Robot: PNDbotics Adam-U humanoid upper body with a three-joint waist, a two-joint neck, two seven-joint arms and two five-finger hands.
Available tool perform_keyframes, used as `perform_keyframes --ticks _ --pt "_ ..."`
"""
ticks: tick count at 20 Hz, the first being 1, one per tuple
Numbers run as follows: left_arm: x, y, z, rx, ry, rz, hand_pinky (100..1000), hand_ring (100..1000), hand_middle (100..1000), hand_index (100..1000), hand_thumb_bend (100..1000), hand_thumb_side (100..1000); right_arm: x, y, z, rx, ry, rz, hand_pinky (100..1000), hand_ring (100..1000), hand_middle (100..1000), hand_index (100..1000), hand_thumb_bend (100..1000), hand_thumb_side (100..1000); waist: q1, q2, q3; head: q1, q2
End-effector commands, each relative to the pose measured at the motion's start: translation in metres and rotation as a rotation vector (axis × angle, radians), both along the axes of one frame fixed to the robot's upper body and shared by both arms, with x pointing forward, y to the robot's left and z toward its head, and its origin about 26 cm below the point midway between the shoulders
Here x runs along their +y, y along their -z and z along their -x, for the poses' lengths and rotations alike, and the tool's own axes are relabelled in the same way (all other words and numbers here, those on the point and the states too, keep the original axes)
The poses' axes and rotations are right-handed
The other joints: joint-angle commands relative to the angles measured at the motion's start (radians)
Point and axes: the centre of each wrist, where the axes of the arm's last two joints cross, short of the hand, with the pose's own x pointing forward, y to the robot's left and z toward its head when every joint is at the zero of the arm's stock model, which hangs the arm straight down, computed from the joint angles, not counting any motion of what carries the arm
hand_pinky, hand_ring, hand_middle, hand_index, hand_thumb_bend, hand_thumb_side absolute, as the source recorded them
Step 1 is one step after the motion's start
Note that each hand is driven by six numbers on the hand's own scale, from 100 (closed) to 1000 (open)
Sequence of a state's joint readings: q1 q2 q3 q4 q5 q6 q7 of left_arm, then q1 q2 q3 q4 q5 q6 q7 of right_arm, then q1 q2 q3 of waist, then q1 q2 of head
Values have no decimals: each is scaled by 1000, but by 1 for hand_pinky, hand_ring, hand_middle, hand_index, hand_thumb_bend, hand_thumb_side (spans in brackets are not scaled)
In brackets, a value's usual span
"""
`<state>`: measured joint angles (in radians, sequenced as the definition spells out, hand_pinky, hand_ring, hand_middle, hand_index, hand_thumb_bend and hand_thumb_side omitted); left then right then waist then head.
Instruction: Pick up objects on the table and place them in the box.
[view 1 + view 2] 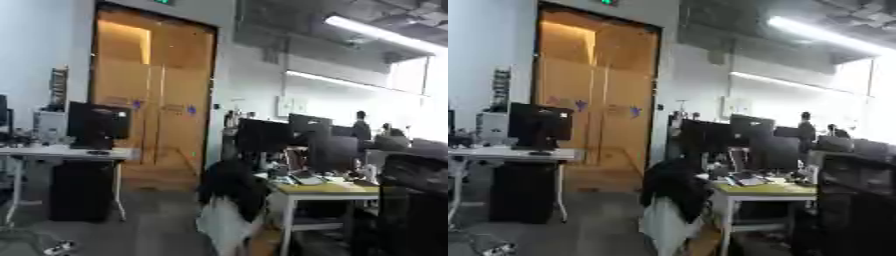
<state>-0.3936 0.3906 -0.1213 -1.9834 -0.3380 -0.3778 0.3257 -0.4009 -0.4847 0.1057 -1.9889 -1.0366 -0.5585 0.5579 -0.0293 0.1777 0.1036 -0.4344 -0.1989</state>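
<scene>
A dark block point(411, 205) filled the lower right corner, nearest the camera and too blurred to name. Just beyond it, a chair draped with a dark jacket point(229, 187) over something pale stood at the end of a desk with a yellowish top point(328, 189) and white legs.

Neither of the robot's hands showed in either view, so how their fingers stood could not be told. No box and no objects to pick up showed either — the head was facing out across an office room, not down at a work table.

On the yellowish desk stood dark monitors point(289, 137) with small clutter at their feet. At the left a white table point(66, 152) carried another dark monitor point(96, 125), with a black cabinet point(80, 190) beneath it. Between the two, at the far wall, stood tall glass double doors point(153, 95). A long ceiling light point(385, 35) ran across the upper right.

The left eye view showed a small pale thing on the grey floor point(57, 246) at the lower left more fully; in the right eye view it sat almost at the bottom edge
</scene>
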Motion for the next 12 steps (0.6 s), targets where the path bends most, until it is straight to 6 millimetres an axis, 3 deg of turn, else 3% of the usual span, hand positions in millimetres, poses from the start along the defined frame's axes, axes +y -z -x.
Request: perform_keyframes --ticks 1,12 --pt "2 -7 2 -24 -3 1 845 733 937 787 286 671 -2 -6 2 -510 50 45 534 628 657 681 164 715 3 -19 -1 -19 7" --pt "2 -6 3 -8 2 6 849 733 945 785 277 682 -2 -6 2 -514 52 49 536 631 659 682 163 717 3 -18 -4 -16 18"
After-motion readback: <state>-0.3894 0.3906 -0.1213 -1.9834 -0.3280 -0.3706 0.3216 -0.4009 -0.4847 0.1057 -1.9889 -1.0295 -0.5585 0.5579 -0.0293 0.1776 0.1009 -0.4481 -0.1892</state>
